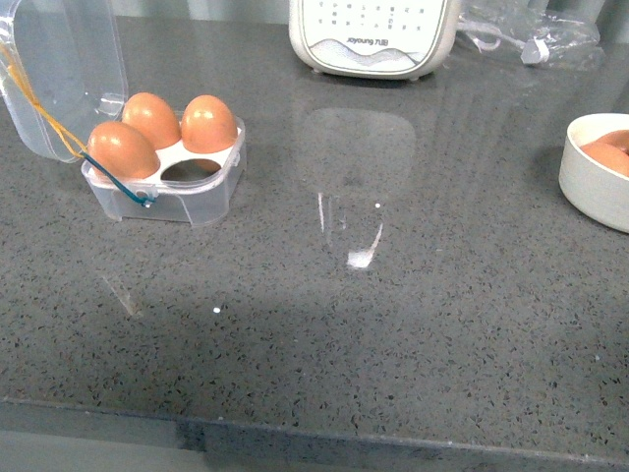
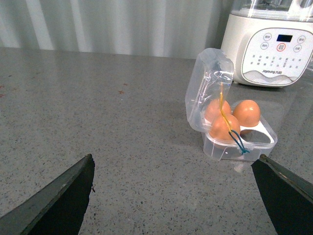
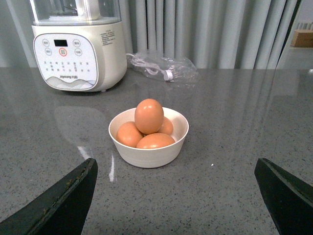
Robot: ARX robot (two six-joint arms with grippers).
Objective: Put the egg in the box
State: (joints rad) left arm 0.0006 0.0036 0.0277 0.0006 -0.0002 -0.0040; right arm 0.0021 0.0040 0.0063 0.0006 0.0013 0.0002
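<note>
The clear four-cell box (image 1: 167,197) stands at the left of the grey counter with its lid (image 1: 59,69) open. It holds three brown eggs (image 1: 147,133); its front right cell (image 1: 192,170) is empty. It also shows in the left wrist view (image 2: 239,142). Several more brown eggs (image 3: 149,116) lie in a round white bowl (image 3: 149,154) at the right edge of the front view (image 1: 590,182). My left gripper (image 2: 176,196) is open and empty, short of the box. My right gripper (image 3: 176,196) is open and empty, short of the bowl. Neither arm shows in the front view.
A white Joyoung kitchen appliance (image 1: 373,37) stands at the back of the counter. A clear plastic bag with a cable (image 1: 531,34) lies to its right. The counter's front edge (image 1: 314,433) runs along the bottom of the front view.
</note>
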